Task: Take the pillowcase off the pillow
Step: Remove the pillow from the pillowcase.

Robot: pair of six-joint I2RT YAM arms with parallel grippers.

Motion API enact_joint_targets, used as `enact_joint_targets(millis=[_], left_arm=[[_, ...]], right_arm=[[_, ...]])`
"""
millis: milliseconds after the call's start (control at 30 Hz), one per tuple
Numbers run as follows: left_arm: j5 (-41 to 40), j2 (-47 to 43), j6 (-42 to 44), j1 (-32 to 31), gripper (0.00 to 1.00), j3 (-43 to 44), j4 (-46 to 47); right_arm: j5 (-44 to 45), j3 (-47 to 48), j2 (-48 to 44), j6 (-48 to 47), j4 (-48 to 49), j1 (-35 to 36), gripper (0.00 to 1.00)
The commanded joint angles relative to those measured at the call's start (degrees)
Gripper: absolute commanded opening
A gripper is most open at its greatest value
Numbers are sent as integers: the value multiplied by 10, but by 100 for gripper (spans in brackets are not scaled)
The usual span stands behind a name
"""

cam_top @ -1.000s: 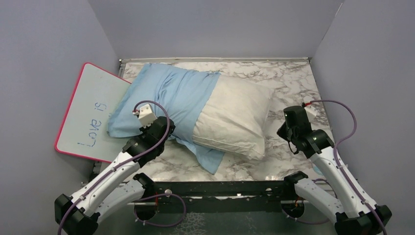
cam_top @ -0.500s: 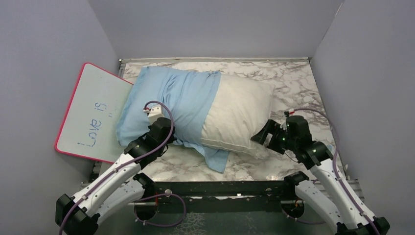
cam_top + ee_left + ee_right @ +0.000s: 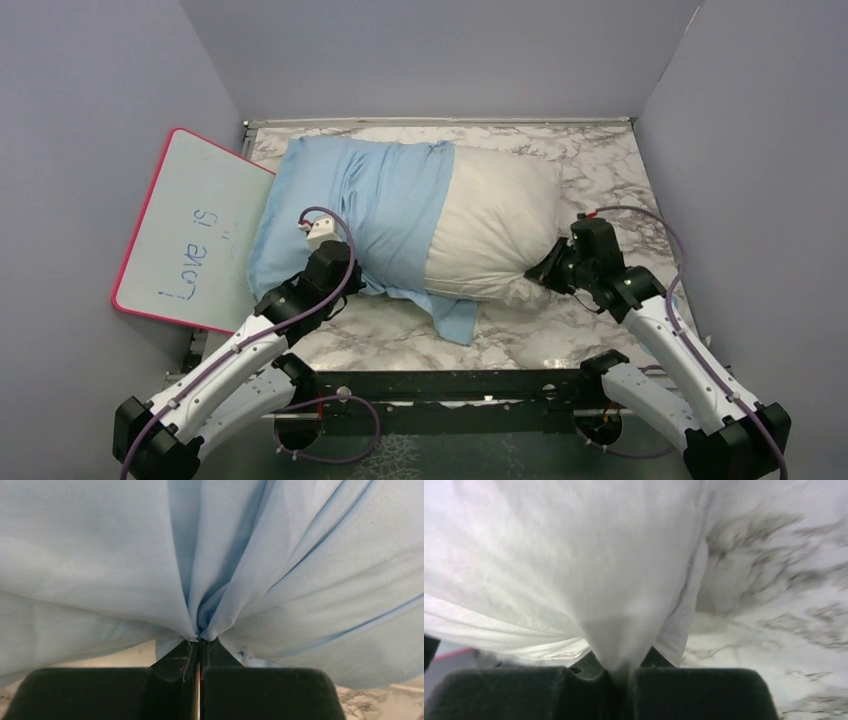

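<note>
Mid-strip: my left claw (image 3: 200, 647) pinches the pillowcase (image 3: 115, 555), my right claw (image 3: 621, 672) clamps the pillow (image 3: 549, 555) corner; next, pull apart.

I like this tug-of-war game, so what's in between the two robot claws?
The pillow, half inside the blue pillowcase, fills the whole stretch between the left gripper and the right gripper. The top view shows it.

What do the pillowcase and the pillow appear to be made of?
The pillowcase looks like thin, smooth light-blue cloth, gathering into fine, soft folds. The pillow looks like matte off-white fabric over soft filling, plump and finely wrinkled; fibre type is unclear.
</note>
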Motion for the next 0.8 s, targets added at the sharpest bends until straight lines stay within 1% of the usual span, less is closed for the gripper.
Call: enact_joint_targets(millis=[0, 67, 100, 167, 233, 300, 333, 400, 433, 467, 500, 533, 600, 633, 733, 767], left_arm=[[26, -18, 0, -2, 0, 3, 34], [-19, -18, 1, -2, 0, 20, -3], [-49, -17, -4, -2, 0, 30, -27], [-109, -17, -14, -1, 0, 49, -79], [-151, -29, -26, -1, 0, 59, -114], [-157, -50, -39, -1, 0, 57, -119], [-147, -66, -41, 0, 0, 52, -109], [-93, -85, -20, -1, 3, 34, -63], [-58, -93, -2, -1, 7, 22, -34], [-15, -97, 13, -1, 15, 9, 0], [25, -98, 30, -1, 26, -2, 30], [62, -95, 37, -1, 39, -9, 50], [100, -81, 18, -1, 57, -12, 66], [132, -74, 13, -1, 63, -12, 78], [198, -59, 14, -1, 73, -1, 106], [215, -58, 18, -1, 75, 9, 110]], right_arm=[[303, 81, 25, -5, -58, -7, 1], [357, 112, 46, 4, -81, -43, 1], [351, 126, 53, -6, -77, -71, 1], [302, 133, 58, -34, -56, -140, 0], [222, 128, 56, -53, -40, -195, 1], [174, 114, 51, -65, -24, -214, 0], [152, 109, 49, -70, -20, -215, 1], [90, 97, 46, -91, -9, -215, 1], [48, 94, 45, -106, -5, -215, 2], [10, 94, 45, -121, -4, -215, 3], [-17, 96, 43, -131, -8, -215, 3], [-29, 100, 39, -136, -14, -215, 4], [-33, 105, 24, -142, -24, -215, 5], [-33, 108, 16, -143, -26, -215, 6], [-47, 106, -6, -143, -30, -215, 8], [-55, 102, -10, -141, -28, -215, 8]])
